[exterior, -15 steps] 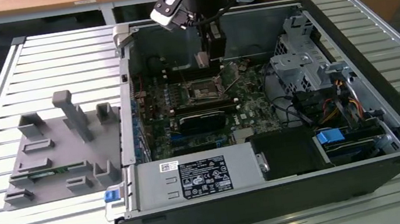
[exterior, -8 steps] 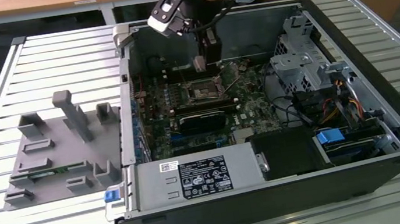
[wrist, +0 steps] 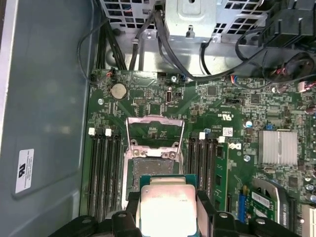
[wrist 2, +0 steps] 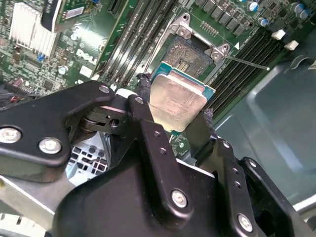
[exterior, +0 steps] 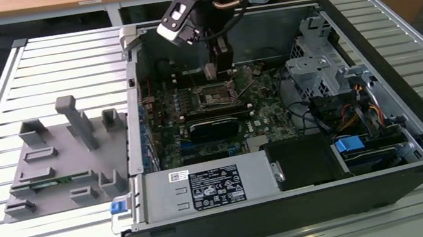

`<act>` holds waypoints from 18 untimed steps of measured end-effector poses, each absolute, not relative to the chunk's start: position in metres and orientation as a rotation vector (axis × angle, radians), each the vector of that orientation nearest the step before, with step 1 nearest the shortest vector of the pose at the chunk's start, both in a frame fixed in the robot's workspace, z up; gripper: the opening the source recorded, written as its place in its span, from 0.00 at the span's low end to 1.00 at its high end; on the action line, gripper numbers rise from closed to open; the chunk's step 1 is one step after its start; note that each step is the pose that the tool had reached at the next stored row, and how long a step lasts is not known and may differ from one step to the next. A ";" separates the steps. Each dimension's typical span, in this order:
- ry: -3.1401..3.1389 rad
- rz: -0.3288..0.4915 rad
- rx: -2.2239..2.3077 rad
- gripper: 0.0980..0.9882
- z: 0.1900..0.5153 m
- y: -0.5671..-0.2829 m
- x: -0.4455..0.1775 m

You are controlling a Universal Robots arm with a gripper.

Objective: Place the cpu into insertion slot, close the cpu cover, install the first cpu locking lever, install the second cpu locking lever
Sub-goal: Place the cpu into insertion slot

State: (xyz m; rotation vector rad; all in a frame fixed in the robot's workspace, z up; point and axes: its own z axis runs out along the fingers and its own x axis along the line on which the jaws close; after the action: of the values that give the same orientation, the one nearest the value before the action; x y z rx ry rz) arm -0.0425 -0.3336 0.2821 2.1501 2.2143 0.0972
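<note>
My gripper (wrist 2: pixel 175 101) is shut on the cpu (wrist 2: pixel 177 101), a flat square chip with a tan-silver face, its edges pinched between the black fingers (wrist 2: pixel 148 123). The chip hangs just above the motherboard, close beside the insertion slot (wrist 2: pixel 190 54), a square socket with a dark centre. In the first wrist view the cpu (wrist: pixel 167 207) sits partly over the near edge of the insertion slot (wrist: pixel 153 163). The cpu cover (wrist: pixel 155 119), a thin silvery frame, stands swung open on the socket's far side. In the exterior view the gripper (exterior: pixel 220 70) reaches into the case above the insertion slot (exterior: pixel 215 93).
Memory slots (wrist: pixel 106 173) flank the socket on both sides. A thin wire lever (wrist 2: pixel 247 61) sticks out beside it. A black card (exterior: pixel 216 124), the power supply (exterior: pixel 209 187) and a drive cage (exterior: pixel 321 72) with cables crowd the case. A grey fixture (exterior: pixel 60 158) lies on the exterior view's left.
</note>
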 end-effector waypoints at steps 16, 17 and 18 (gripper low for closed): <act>2.193 0.096 2.170 0.49 0.259 -0.329 -0.043; 2.193 0.096 2.171 0.49 0.258 -0.328 -0.043; 2.193 0.096 2.171 0.49 0.256 -0.328 -0.043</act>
State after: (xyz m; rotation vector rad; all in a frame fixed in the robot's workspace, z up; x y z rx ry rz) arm -0.0426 -0.3280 0.2560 2.1711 2.1929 0.0965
